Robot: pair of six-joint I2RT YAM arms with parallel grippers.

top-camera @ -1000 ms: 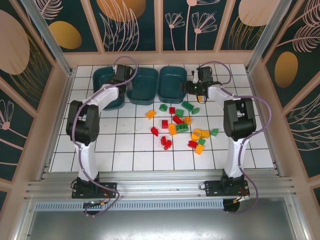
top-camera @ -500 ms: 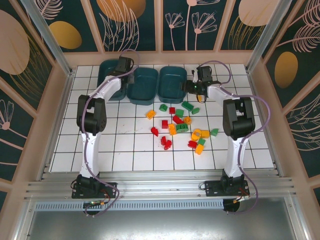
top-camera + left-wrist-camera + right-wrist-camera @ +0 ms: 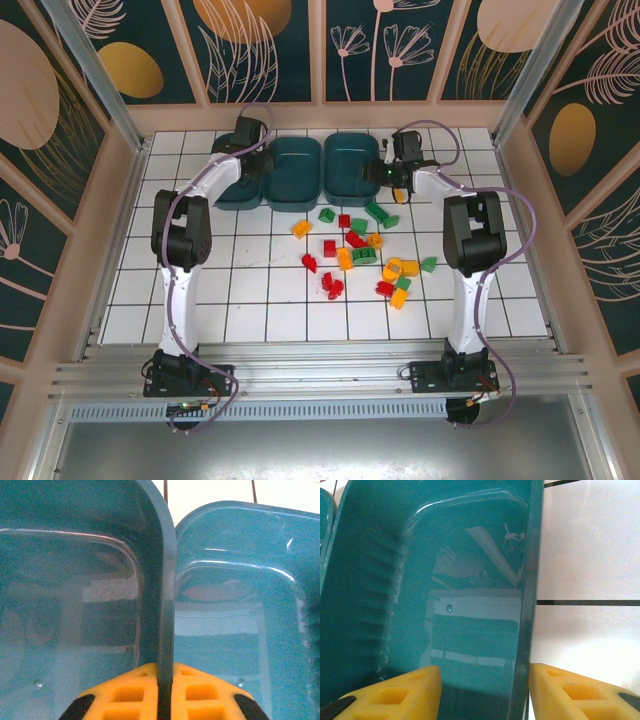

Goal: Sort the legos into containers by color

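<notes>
Three dark teal containers stand in a row at the back: the left bin point(image 3: 240, 195), the middle bin point(image 3: 295, 180) and the right bin point(image 3: 350, 170). My left gripper point(image 3: 252, 155) is shut on the wall point(image 3: 167, 605) where the left bin point(image 3: 75, 605) meets the middle bin point(image 3: 235, 620), one finger on each side. My right gripper point(image 3: 382, 172) is open astride the right bin's point(image 3: 470, 580) right wall, one finger inside and one over the tiles. The legos point(image 3: 357, 250) lie scattered on the white tiles, red point(image 3: 343, 220), green point(image 3: 326, 214) and orange point(image 3: 300, 228). The bin interiors I can see hold no legos.
The tiled floor point(image 3: 250, 290) stretches bare to the left of and in front of the brick pile. A pink wall frame point(image 3: 320, 115) runs close behind the bins. Both arms reach from the near edge to the back row.
The left gripper has shifted right and down, the left arm has straightened, and the bins have slid slightly to the right. The right gripper has barely moved.
</notes>
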